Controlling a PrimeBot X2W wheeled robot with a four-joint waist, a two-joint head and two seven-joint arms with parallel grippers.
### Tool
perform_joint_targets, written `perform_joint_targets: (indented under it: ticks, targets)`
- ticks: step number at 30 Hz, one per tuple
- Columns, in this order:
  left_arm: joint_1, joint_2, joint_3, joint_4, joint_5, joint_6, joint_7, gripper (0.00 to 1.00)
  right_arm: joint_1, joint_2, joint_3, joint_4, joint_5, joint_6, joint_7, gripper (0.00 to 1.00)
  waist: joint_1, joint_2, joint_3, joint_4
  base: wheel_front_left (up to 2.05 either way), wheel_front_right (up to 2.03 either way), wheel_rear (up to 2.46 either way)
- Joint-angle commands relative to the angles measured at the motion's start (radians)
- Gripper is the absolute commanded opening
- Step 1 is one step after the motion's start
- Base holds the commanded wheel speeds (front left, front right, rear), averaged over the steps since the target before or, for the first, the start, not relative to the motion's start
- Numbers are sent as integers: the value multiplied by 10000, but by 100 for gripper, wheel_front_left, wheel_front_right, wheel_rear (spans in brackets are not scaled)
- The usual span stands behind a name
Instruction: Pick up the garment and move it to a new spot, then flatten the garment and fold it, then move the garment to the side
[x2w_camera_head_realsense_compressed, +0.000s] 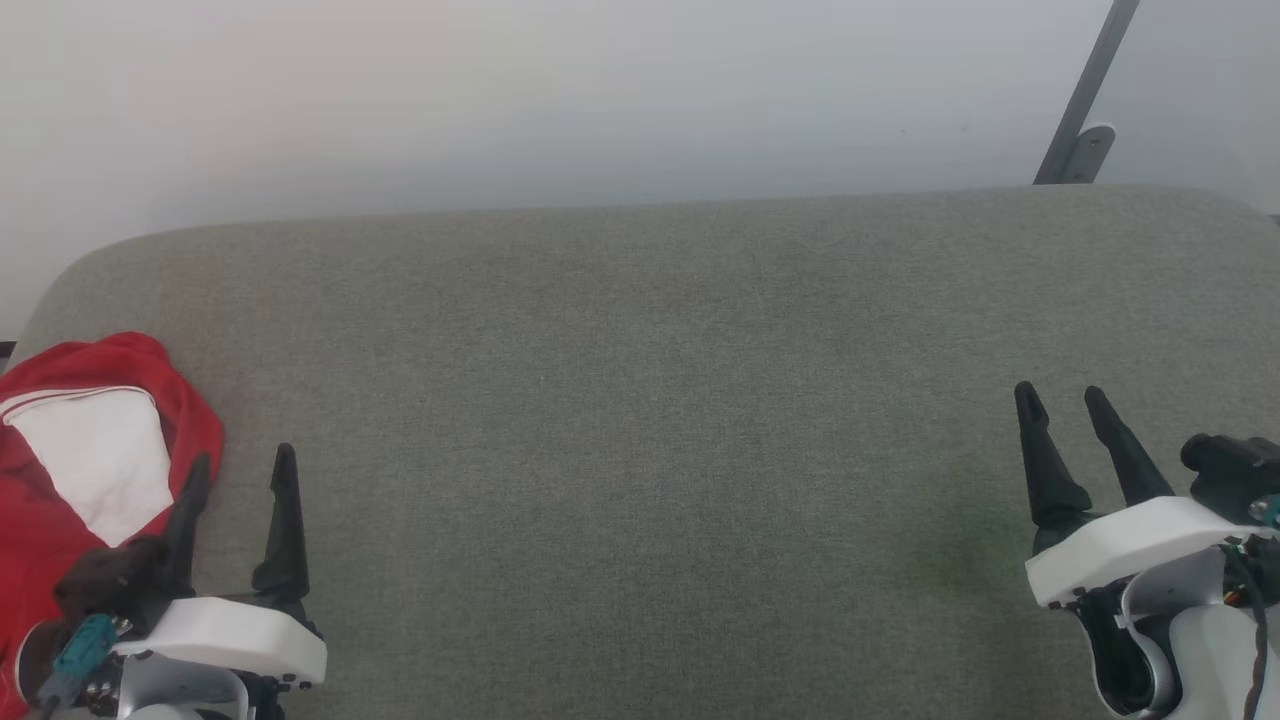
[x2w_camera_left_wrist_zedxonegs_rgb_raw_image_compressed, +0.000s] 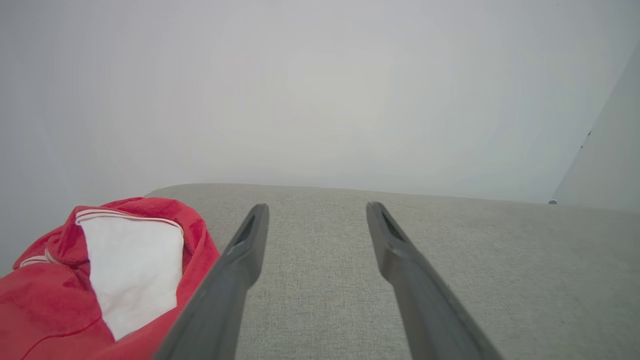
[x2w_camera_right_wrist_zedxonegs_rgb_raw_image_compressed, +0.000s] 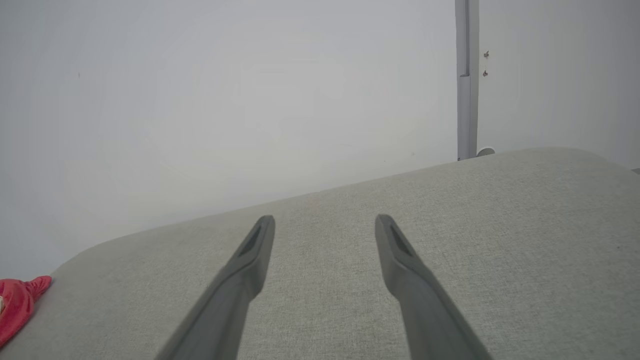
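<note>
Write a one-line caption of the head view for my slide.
Left gripper and right gripper, both open, hover over a grey cushioned surface; the crumpled red-and-white garment lies at its left end.

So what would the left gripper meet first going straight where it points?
The left gripper looks free over the grey cushion up to the wall, depth unclear; the garment lies left of that line.

The left hand (x2w_camera_head_realsense_compressed: 243, 455) has two long, dark grey fingers (x2w_camera_left_wrist_zedxonegs_rgb_raw_image_compressed: 240, 265) that taper to narrow tips, each with a slot near its end. Behind them are a rounded white shell (x2w_camera_head_realsense_compressed: 225, 635) and a teal plug (x2w_camera_head_realsense_compressed: 85, 640). The right hand (x2w_camera_head_realsense_compressed: 1057, 390) looks alike, with a black block (x2w_camera_head_realsense_compressed: 1225, 470) and a thin dark cable (x2w_camera_head_realsense_compressed: 1258, 605).
</note>
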Motion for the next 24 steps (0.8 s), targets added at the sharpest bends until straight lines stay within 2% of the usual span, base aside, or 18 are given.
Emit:
perform_joint_targets:
  ticks: [1, 24]
  targets:
    - [25, 64, 20, -95, 344, -30, -107, 100, 5, -65, 31, -121, -238, 6, -81, 100, 0, 0, 3, 1, 0, 0, 0]
    - [201, 159, 74, -306, 1770, 73, -519, 100, -74, -149, 123, -145, -1628, 6, -369, 100, 0, 0, -22, -37, 0, 0, 0]
